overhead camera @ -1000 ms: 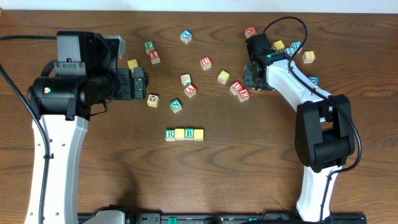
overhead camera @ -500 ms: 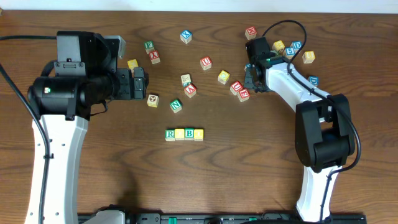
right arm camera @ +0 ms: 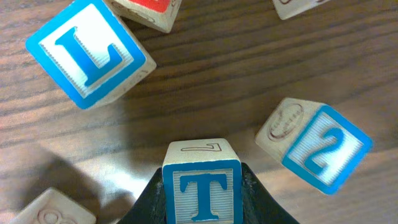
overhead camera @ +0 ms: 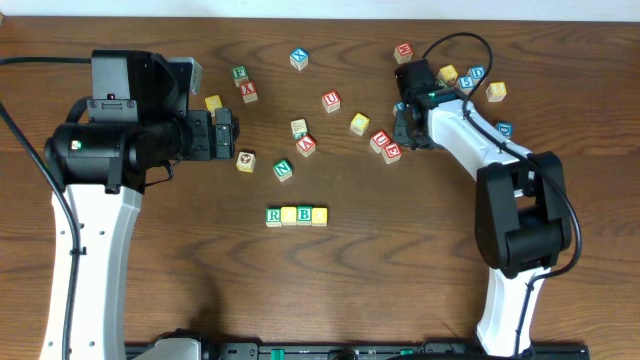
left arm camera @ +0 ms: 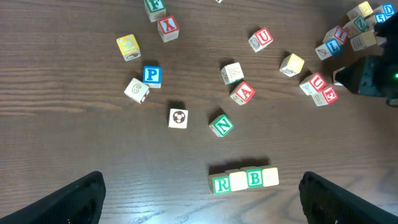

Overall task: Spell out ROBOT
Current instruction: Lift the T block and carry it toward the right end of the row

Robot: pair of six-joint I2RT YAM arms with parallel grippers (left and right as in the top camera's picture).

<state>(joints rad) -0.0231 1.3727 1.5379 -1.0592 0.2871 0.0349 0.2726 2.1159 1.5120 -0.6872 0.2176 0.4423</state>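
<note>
Since 1 second ago the right pincer [right arm camera: 202,202] has drawn its black fingers together, and it now clamps the T cube [right arm camera: 201,180] by 2 opposite sides right of centre, toward the back of the tabletop [overhead camera: 400,260]. The cube is pale wood with square edges, its blue letter framed by a scalloped border. Just beside it lie a blue L cube [right arm camera: 93,56] and a tilted blue 2 cube [right arm camera: 317,146] on dark, streaky wood grain. At near centre, unchanged, the R cube [overhead camera: 274,216], a yellow-faced cube [overhead camera: 289,215], the B cube [overhead camera: 304,214] and a last yellow-faced cube [overhead camera: 319,215] touch in 1 row. The left pincer [overhead camera: 225,133] hangs at the left, fingers wide apart, gripping nothing.
</note>
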